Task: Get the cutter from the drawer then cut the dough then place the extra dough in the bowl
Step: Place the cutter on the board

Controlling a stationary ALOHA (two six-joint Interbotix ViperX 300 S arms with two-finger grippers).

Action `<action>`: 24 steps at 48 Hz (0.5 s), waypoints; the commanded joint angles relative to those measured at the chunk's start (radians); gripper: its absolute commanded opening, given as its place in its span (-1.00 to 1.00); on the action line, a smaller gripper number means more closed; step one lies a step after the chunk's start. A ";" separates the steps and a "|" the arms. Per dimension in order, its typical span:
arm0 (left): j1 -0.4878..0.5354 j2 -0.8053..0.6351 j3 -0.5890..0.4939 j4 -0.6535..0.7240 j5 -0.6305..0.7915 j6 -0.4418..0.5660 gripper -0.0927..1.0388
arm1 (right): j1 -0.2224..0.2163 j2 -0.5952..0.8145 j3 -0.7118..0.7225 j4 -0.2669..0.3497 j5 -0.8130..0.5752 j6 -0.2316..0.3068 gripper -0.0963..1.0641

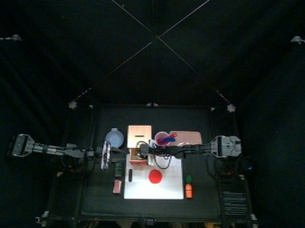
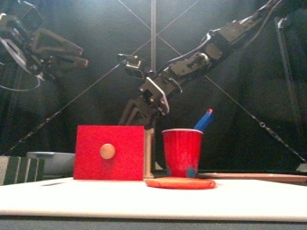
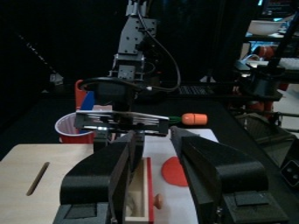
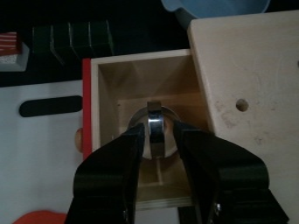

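Cutter [image 4: 158, 121] sits in the wooden box's [image 4: 239, 70] open drawer [image 4: 126, 87], and I've got my right gripper [image 4: 158, 138] open around it. Can't tell its handle direction. Left gripper [image 3: 152, 147] is raised to the side of the box, and it isn't gripping anything.

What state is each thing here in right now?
drawer: pulled open
cutter: lying in the drawer
right end effector: open around the cutter
left end effector: open, raised to the drawer's side
dough: whole flat disc, not yet cut
cup: upright, blue knife standing in it
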State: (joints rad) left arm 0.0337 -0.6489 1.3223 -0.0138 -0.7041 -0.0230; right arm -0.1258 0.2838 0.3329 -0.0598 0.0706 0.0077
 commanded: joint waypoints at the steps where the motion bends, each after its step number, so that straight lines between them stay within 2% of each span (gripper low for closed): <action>1: 0.003 0.000 -0.006 -0.017 -0.006 0.002 0.53 | -0.005 -0.020 -0.034 -0.009 0.005 -0.009 0.33; 13: 0.003 0.002 -0.002 -0.028 -0.006 0.002 0.53 | 0.002 -0.032 -0.048 -0.044 0.011 0.000 -0.15; 24: 0.014 0.000 0.006 -0.041 -0.006 0.002 0.53 | 0.034 -0.179 -0.040 -0.043 0.026 -0.003 -0.16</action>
State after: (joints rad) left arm 0.0383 -0.6489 1.3392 -0.0491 -0.7041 -0.0230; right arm -0.1012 0.2056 0.3053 -0.1043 0.0920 0.0046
